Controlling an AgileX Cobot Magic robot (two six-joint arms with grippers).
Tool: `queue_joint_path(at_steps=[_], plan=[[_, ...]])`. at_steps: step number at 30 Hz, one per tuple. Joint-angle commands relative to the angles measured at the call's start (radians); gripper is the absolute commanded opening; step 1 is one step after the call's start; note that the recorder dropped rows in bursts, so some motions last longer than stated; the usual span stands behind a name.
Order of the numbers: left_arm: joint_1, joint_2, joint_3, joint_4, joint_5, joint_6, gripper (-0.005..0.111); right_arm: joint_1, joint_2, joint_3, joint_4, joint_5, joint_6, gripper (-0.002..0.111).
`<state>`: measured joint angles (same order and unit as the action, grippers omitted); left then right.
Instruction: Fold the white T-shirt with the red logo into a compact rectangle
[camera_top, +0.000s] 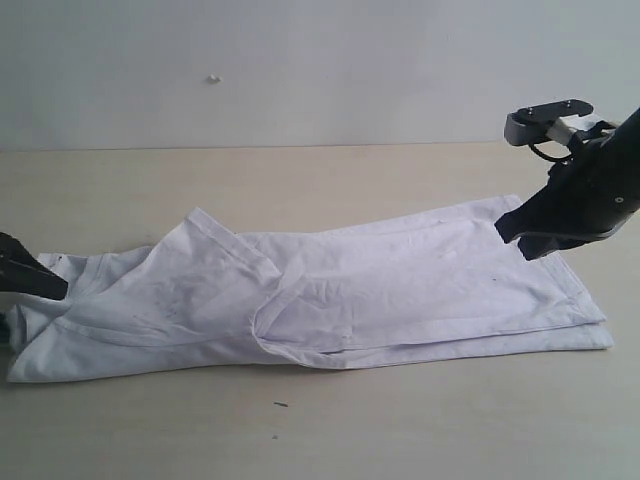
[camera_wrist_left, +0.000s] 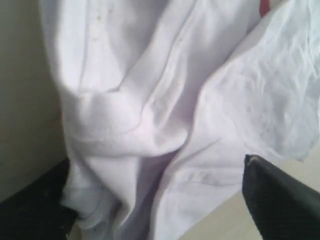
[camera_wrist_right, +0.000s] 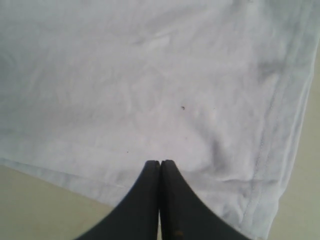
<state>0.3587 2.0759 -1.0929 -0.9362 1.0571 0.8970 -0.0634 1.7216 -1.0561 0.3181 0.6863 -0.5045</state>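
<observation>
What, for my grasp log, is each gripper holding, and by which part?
Nothing, it seems. The left gripper is open astride bunched cloth of the shirt; the right gripper is shut over its hem end, no cloth visibly pinched.

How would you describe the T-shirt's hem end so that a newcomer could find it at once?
A white T-shirt lies stretched along the pale table. Its hem end lies by the right gripper: flat, straight-edged and stitched, unlike the bunched end beside the left gripper.
</observation>
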Motion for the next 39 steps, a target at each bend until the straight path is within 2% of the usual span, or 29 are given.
queue_joint_path(at_steps=[1, 4, 7, 12, 13, 18, 21, 27, 29, 33, 35, 39], plan=[[-0.091, 0.014, 0.003, 0.086, -0.022, 0.027, 0.081, -0.006, -0.01, 0.003, 0.005, -0.014, -0.007, 0.0], [-0.16, 0.014, 0.003, 0.141, -0.062, 0.023, 0.071, -0.006, -0.01, 0.003, 0.005, -0.014, -0.007, 0.0], [-0.189, 0.014, 0.003, 0.165, -0.07, 0.016, 0.055, -0.006, -0.01, 0.003, 0.008, -0.011, -0.007, 0.0], [-0.193, 0.014, 0.003, 0.164, -0.07, -0.005, 0.012, -0.006, -0.01, 0.003, 0.019, -0.009, -0.007, 0.0], [-0.193, 0.014, 0.0, 0.164, -0.07, -0.016, 0.001, -0.006, -0.01, 0.003, 0.019, -0.009, -0.007, 0.0], [-0.185, -0.01, 0.0, 0.2, -0.073, -0.022, 0.0, -0.006, -0.01, 0.003, 0.019, -0.007, -0.007, 0.0], [-0.157, -0.051, 0.0, 0.256, -0.098, -0.09, 0.0, -0.006, -0.01, 0.003, 0.019, -0.009, -0.009, 0.0], [0.018, -0.24, 0.0, 0.283, -0.121, -0.215, 0.0, -0.006, 0.005, 0.003, 0.019, -0.003, -0.011, 0.0], [0.044, -0.3, 0.0, 0.248, -0.125, -0.23, 0.0, -0.006, 0.037, 0.003, 0.028, 0.002, -0.011, 0.0], [0.03, -0.398, 0.0, 0.061, -0.063, -0.192, 0.0, 0.057, 0.09, 0.003, 0.161, 0.0, -0.133, 0.0], [0.012, -0.419, 0.0, 0.015, -0.044, -0.19, 0.0, 0.091, 0.11, 0.003, 0.16, -0.012, -0.133, 0.0], [-0.061, -0.428, 0.0, -0.095, -0.042, -0.19, 0.0, 0.138, 0.138, 0.003, 0.16, -0.044, -0.13, 0.0]])
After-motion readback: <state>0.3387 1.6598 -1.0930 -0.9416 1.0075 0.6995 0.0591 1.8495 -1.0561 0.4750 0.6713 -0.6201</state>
